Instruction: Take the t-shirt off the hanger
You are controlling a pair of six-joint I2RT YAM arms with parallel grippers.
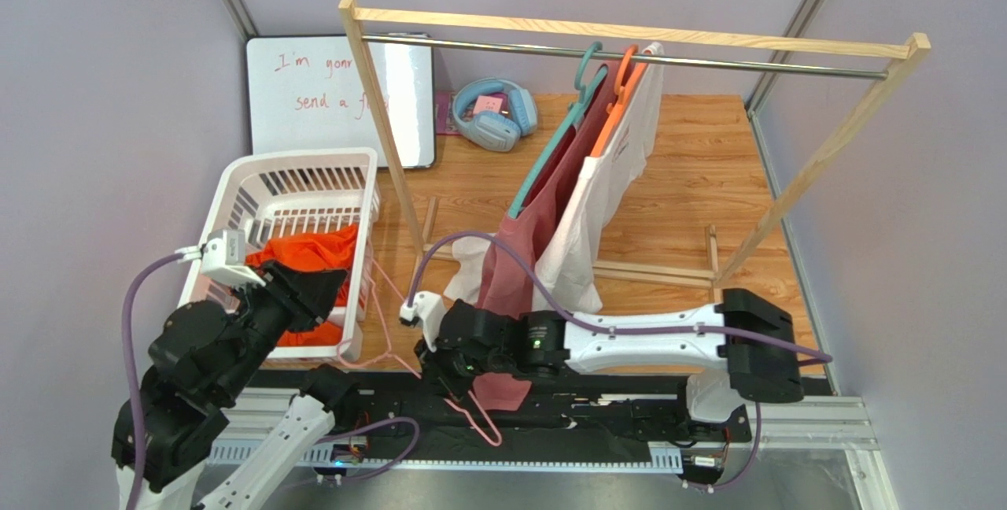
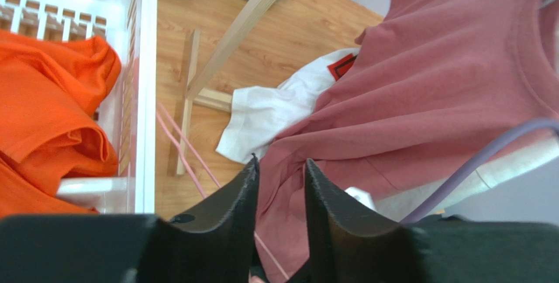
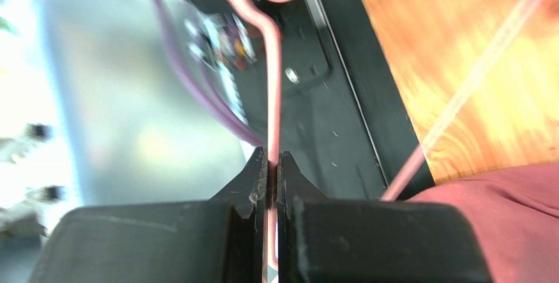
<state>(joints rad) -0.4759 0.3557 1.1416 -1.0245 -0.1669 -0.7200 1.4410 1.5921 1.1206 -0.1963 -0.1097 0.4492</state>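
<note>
Right gripper (image 3: 272,162) tight on pink hanger (image 3: 273,67)

Bright, even light fills the overhead view. Everything there is sharp, and the wooden clothes rack (image 1: 615,28) casts faint, soft shadows on the wood-grain tabletop (image 1: 697,180). The left wrist view is crisp on the dusty-rose cotton t-shirt (image 2: 426,99) — the left gripper's black fingers (image 2: 229,211) look slightly soft. The right wrist view is smeared: white glare bleaches its left side, and the thin pink wire hanger (image 3: 272,67) is hazy.
</note>
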